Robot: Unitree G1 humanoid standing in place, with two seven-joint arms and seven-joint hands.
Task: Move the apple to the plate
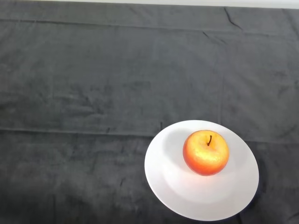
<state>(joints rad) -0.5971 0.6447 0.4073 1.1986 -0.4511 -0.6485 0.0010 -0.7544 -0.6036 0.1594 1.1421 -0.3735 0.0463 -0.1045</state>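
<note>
Apple [206, 152]: on the white plate [173, 186], resting slightly right of and above the plate's centre, inside the rim. Upright, dark stem pointing up from the top dimple. Skin red-orange with a yellow patch around the stem and down the near face. Soft shadow cast on the plate just left of the fruit.

Plate: round, plain white, lying flat in the lower right part of the view, near edge reaching almost to the bottom of the frame. Shadow along its right edge on the cloth.

Dark cloth [93, 93]: grey-black, covering the table, creased with fold lines running across above the plate and near the far edge. Pale strip visible along the very top beyond the cloth.
</note>
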